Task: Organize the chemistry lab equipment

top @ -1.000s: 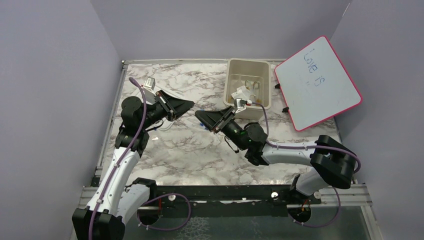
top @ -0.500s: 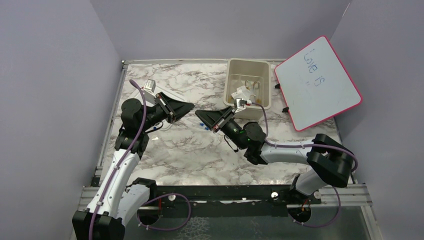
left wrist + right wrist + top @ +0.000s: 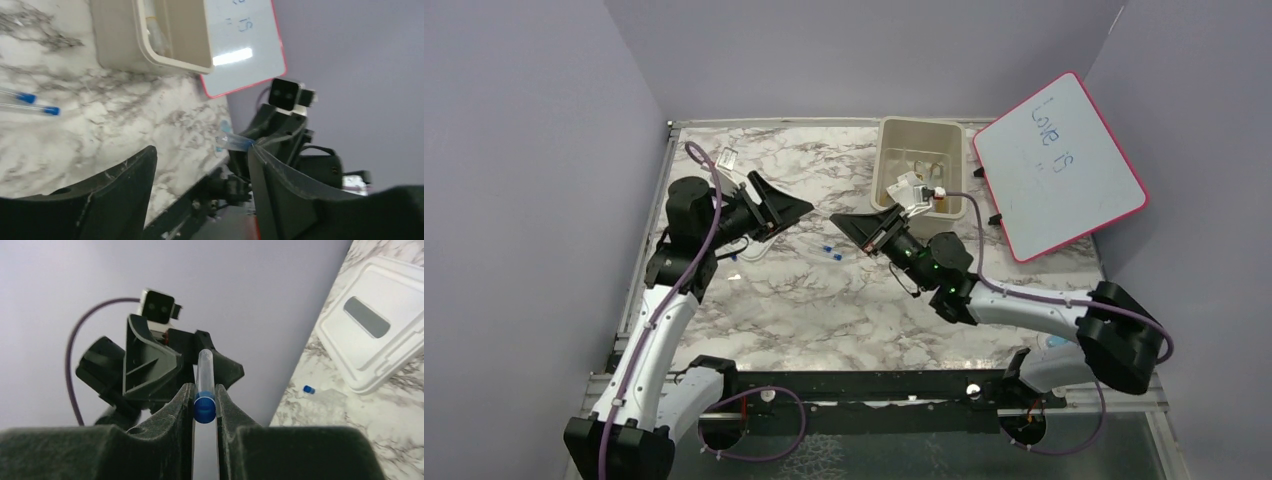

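**Now mid-handover: one tube lifted, left tool next**

Evidently the step in hand is passing a single tube between the tools. The right tool (image 3: 204,390) is pinching a tube (image 3: 205,365) by its blue cap, held in the air above the bench (image 3: 824,310) and level with the tub's near side. The left tool (image 3: 200,152) is spread wide with nothing between its fingers, raised off the bench and facing the right one.

The tube's long axis runs in line with the right tool's fingers. Its cap sits back between them, and its clear rounded end sticks out past the tips toward the left arm, away from the tub (image 3: 921,122). From the left wrist it looks close to level.

Most likely the next move is to close the left tool on the tube again, then let go with the right one. Two loose tubes (image 3: 47,109) lie side by side on the bench between the arms, waiting their turn.
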You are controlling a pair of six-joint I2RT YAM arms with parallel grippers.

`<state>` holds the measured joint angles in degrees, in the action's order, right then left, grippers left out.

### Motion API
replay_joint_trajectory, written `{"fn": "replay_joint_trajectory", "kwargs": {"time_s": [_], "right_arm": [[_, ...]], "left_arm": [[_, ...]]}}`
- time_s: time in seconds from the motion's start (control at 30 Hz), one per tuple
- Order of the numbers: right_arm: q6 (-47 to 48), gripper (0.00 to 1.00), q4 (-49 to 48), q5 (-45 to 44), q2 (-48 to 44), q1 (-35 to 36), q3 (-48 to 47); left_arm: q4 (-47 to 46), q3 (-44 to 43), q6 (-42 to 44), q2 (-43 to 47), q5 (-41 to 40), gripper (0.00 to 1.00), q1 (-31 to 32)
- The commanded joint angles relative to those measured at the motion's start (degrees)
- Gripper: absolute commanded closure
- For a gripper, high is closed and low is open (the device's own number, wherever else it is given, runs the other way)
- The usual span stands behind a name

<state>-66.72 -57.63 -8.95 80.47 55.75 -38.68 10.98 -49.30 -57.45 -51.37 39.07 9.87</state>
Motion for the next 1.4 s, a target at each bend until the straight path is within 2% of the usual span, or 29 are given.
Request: {"fn": "replay_joint_trajectory", "kwargs": {"time_s": [0.0,0.13,0.27,0.37,0.53,0.7,0.77,0.93,1.1,1.37], "right_arm": [[14.11,0.86,18.78,6.39,-8.71,-1.81,-0.48],[24.26,0.86,35.21,10.14,-14.51,-2.73,-3.73],[32.85,0.83,49.53,20.43,-15.50,-5.07,-10.46],[36.93,0.83,59.67,24.07,-13.51,-5.54,-15.71],[41.76,0.83,69.13,30.75,-9.53,-6.29,-23.52],[45.67,0.83,73.83,36.44,-5.71,-6.30,-28.19],[46.87,0.83,75.87,37.55,-4.41,-6.29,-29.93],[48.50,0.83,77.08,40.41,-2.46,-6.29,-31.84],[50.18,0.83,78.23,41.94,-0.99,-6.31,-33.34],[52.30,0.83,79.74,44.65,0.60,-6.28,-35.17]], "left_arm": [[13.55,-7.49,22.40,-0.89,-5.56,0.28,-0.22],[14.07,-8.83,33.81,0.61,-5.15,0.27,-0.20],[8.82,-3.55,45.41,6.33,-6.89,0.27,0.10],[3.31,2.24,50.17,10.08,-2.22,0.27,0.97],[0.34,6.05,55.16,10.39,4.89,0.28,3.56],[-1.75,7.83,61.40,10.49,10.19,0.39,6.70],[-1.13,8.23,63.96,9.67,12.54,0.41,8.23],[8.04,6.93,75.10,7.03,14.67,0.45,14.79],[10.34,6.24,77.93,3.84,15.70,0.58,16.96],[10.35,5.46,78.97,4.06,14.03,0.75,17.47]]}}
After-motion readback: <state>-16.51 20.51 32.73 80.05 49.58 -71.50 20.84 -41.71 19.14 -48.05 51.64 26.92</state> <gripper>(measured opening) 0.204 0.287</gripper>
